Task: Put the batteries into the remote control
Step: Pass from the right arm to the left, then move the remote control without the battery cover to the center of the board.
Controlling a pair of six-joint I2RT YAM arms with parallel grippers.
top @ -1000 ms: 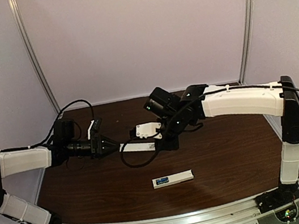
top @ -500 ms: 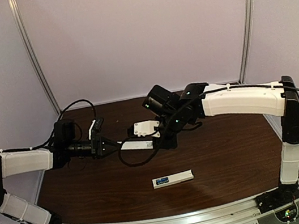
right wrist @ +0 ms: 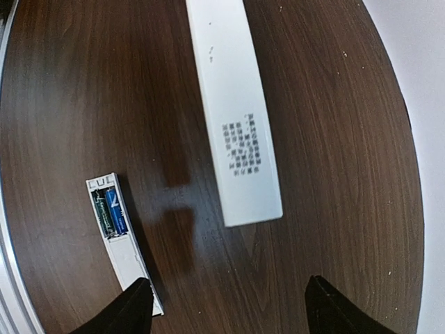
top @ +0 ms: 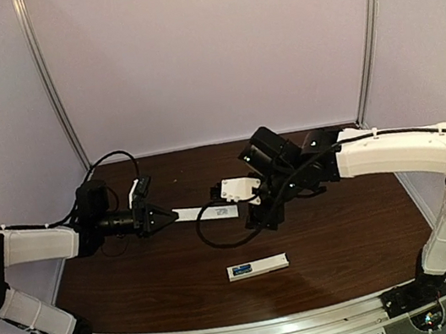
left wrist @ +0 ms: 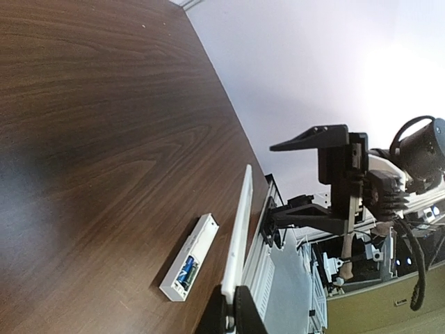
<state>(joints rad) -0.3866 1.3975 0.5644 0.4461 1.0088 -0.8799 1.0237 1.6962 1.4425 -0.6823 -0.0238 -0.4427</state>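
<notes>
– White remote control [top: 258, 267]: where is it, and how far along are we?
– Flat on the table [top: 355, 239], around the middle and towards the near edge, well apart from both arms. Both batteries [right wrist: 110, 212] lie side by side in its recess, so I'd judge the loading itself done.
– What is left?
– Closing up, most likely. The cover strip [top: 205, 213] is off the remote, up in the air farther back.
– Who has it?
– The left gripper [top: 170, 217] is clamped on the strip's left end. The right gripper [right wrist: 228, 282] stands by the strip's right end, fingers spread wide with nothing between them.
– Which way does the remote point?
– Its long axis runs left to right, the right end a touch farther away. The recess faces up, and the battery end is the left one.
– And the strip?
– Roughly the same line, its printed label towards the right end. I think it needs bringing nearer and down, with little turning.
</notes>
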